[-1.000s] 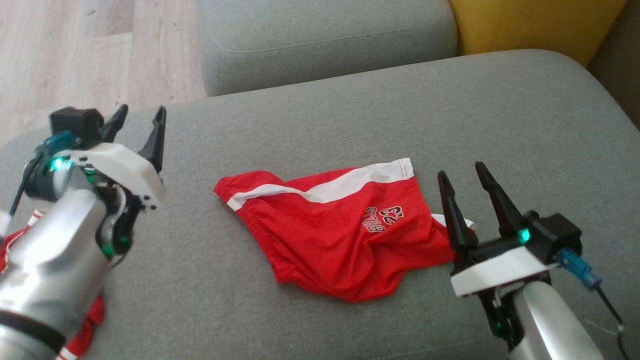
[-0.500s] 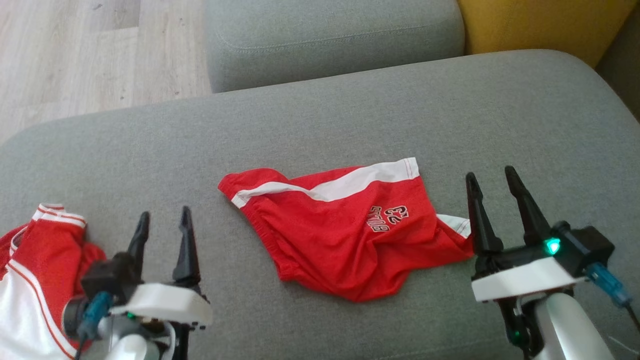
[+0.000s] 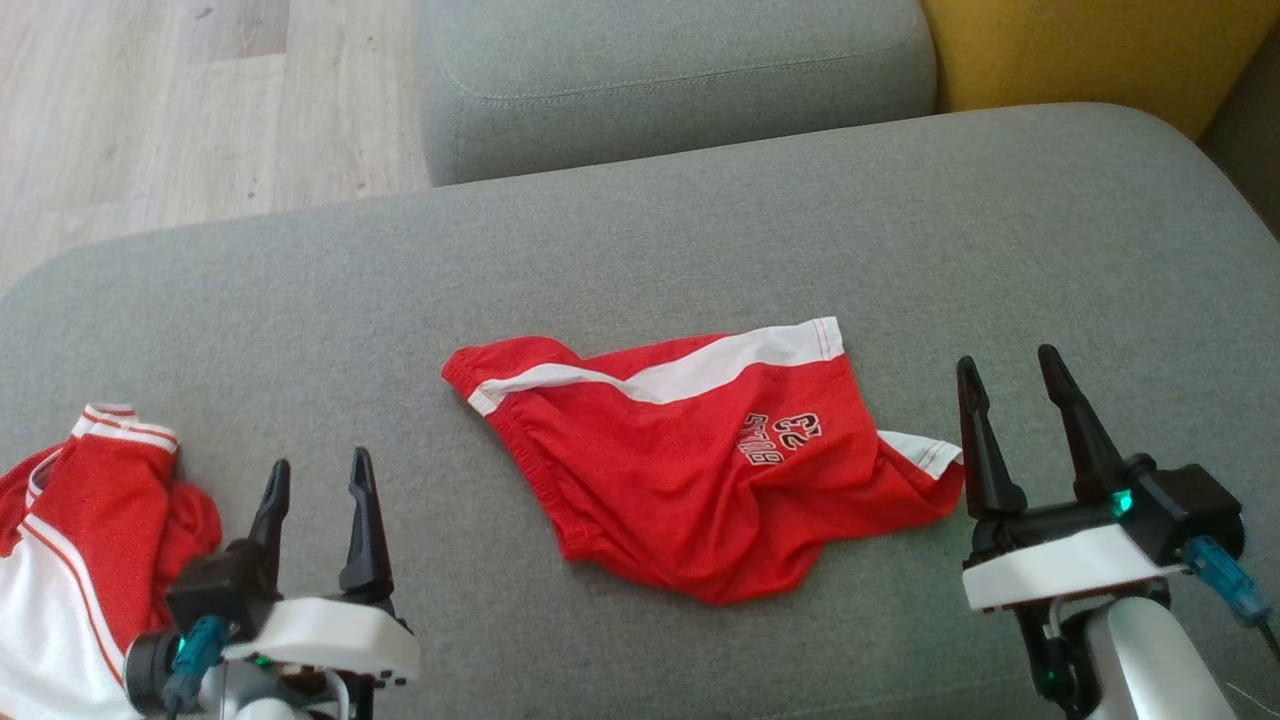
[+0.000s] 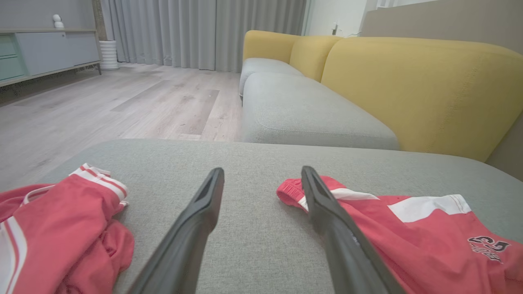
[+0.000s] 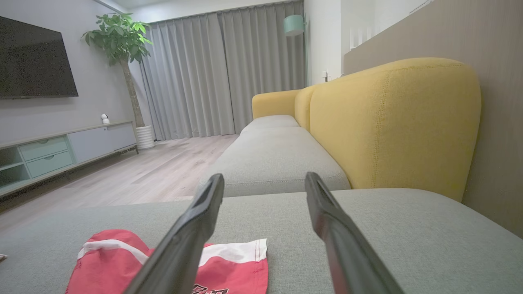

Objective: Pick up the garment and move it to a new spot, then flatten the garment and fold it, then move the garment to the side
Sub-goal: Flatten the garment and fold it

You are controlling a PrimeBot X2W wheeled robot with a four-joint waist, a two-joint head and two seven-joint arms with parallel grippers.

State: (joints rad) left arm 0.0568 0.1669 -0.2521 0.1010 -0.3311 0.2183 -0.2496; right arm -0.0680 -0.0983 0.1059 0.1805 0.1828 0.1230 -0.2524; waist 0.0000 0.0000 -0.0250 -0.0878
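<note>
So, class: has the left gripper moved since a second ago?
Yes. The left gripper has dropped down the head view, from above the red shorts to level with their lower half, beside the other garment.

Two red-and-white garments out here: the shorts [image 3: 700, 480] and a second garment [image 3: 90, 520]. Two end effectors, the left end effector [image 3: 320, 460] and the right end effector [image 3: 1006, 356], two dark fingers apiece. Three grey seat cushions, the near cushion [image 3: 700, 230] and two beyond it [image 3: 670, 80]. One television [image 5: 36, 61], one potted plant [image 5: 118, 41].
</note>
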